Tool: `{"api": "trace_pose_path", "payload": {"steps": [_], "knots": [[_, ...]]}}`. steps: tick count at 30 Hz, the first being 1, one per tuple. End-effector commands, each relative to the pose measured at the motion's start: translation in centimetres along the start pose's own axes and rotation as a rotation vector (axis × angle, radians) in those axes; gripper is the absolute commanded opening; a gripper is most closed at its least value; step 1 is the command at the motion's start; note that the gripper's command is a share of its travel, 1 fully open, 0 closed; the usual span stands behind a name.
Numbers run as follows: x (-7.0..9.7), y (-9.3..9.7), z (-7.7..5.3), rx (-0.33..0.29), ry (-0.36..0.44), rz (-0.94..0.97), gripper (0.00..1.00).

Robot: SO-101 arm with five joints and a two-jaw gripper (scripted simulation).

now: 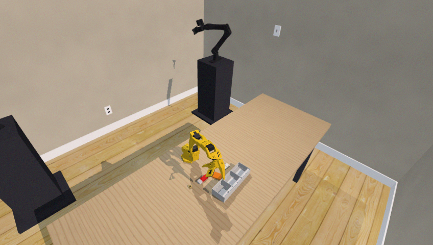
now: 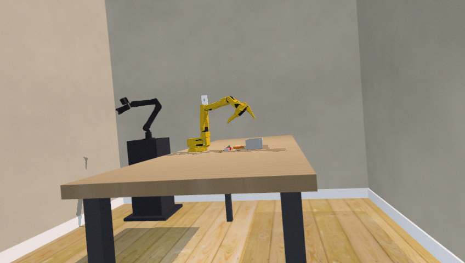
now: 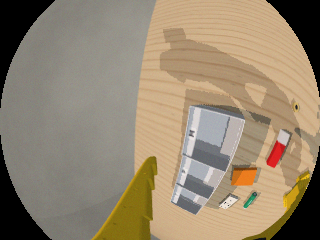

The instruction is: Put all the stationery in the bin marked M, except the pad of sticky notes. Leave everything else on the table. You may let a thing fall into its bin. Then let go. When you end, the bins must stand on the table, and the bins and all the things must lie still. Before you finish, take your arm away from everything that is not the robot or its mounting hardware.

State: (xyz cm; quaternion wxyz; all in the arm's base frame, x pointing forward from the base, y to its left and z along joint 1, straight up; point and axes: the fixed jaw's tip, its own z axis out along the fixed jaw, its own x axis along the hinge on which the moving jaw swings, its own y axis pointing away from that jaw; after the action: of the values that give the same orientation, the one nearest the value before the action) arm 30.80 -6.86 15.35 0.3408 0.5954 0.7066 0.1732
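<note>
So the stuff to sort is all sitting on the wooden table in a little cluster next to the grey bin row, which is one long tray split into three compartments; I can't read any letters on it from these views. Closest to the bins there's an orange block that looks like the sticky note pad, and just beside that a red and white piece that could be an eraser, lying flat. From the wrist view there's also a small white domino-looking tile and a tiny green thing near the end of the bin row, plus a small dark ring-ish bit off on its own further along the table, too small to identify. None of it is in a bin. The yellow arm is bent over the cluster with the gripper hanging well above the table, jaws spread all the way and nothing between them.
</note>
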Motion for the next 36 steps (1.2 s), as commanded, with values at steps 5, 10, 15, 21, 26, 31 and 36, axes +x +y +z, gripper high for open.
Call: {"api": "trace_pose_path", "payload": {"steps": [5,10,15,21,26,31,36], "knots": [[-0.03,0.08,-0.14,-0.005,-0.001,0.001,1.00],[-0.03,0.08,-0.14,-0.005,-0.001,0.001,1.00],[-0.03,0.08,-0.14,-0.005,-0.001,0.001,1.00],[0.05,-0.11,0.05,0.005,0.003,0.001,1.00],[0.05,-0.11,0.05,0.005,0.003,0.001,1.00],[0.05,-0.11,0.05,0.005,0.003,0.001,1.00],[0.05,-0.11,0.05,0.005,0.003,0.001,1.00]]}}
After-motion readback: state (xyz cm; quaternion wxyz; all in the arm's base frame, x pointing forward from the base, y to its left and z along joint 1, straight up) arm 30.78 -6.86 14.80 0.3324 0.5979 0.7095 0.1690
